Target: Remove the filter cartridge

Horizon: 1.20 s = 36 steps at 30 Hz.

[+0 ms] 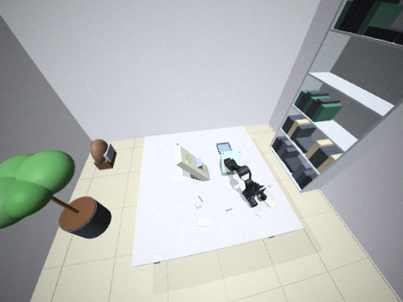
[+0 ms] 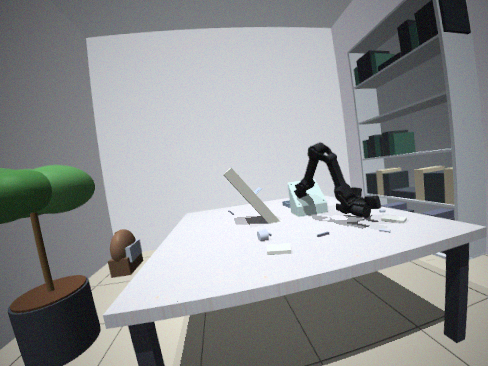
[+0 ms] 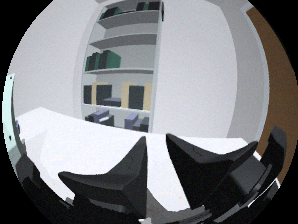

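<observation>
A beige slab-like panel (image 1: 180,156) (image 2: 250,195) leans on the table. On its face is a small round feature with a yellow ring (image 1: 188,158); its slots are too small to make out, and I cannot tell whether the cartridge sits there. A shallow blue tray (image 1: 224,148) (image 2: 286,203) lies at the back. My gripper (image 1: 258,200) (image 2: 370,206) (image 3: 155,138) is low over the right side of the table, away from the panel and pointed away from it. Its fingertips stand a narrow gap apart with nothing between them.
The arm's base end is at a pale teal wedge (image 1: 225,168) (image 2: 320,206) between panel and gripper. A pale block (image 1: 269,202) (image 2: 393,219) lies near the gripper. A small blue-grey cylinder (image 1: 198,205) (image 2: 263,235) and a white block (image 1: 204,222) (image 2: 279,248) lie nearer the front. A bookshelf stands beyond the table.
</observation>
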Motion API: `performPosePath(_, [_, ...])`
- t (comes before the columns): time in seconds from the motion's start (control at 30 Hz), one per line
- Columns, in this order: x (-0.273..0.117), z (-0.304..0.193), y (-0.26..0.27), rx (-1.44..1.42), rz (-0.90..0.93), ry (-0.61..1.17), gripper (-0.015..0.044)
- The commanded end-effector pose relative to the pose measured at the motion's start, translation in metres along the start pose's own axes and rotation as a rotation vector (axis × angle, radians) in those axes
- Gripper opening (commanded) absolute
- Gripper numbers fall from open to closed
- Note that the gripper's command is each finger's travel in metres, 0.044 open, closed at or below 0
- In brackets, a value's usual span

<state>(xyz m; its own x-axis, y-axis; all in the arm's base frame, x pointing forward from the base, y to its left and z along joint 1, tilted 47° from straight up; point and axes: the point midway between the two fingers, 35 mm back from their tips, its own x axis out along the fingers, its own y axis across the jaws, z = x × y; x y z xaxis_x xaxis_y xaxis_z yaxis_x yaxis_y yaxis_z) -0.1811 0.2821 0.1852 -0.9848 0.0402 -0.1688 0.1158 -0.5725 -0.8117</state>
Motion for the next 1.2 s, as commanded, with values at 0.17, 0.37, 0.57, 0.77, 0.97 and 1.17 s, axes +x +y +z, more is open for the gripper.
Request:
performPosePath(0.17, [-0.064, -0.031, -0.018, 0.119, -0.124, 0.206, 0.0091])
performPosePath(0.37, [-0.124, -0.049, -0.025, 0.224, -0.244, 0.372, 0.0091])
performPosePath(0.57, [-0.187, -0.058, -0.024, 0.332, -0.379, 0.532, 0.0091])
performPosePath(0.77, [-0.251, -0.057, -0.017, 0.438, -0.527, 0.685, 0.0091])
performPosePath(0.97, [-0.312, -0.046, -0.003, 0.539, -0.685, 0.824, 0.0091])
performPosePath(1.17, [-0.375, -0.023, 0.020, 0.644, -0.878, 0.970, 0.0091])
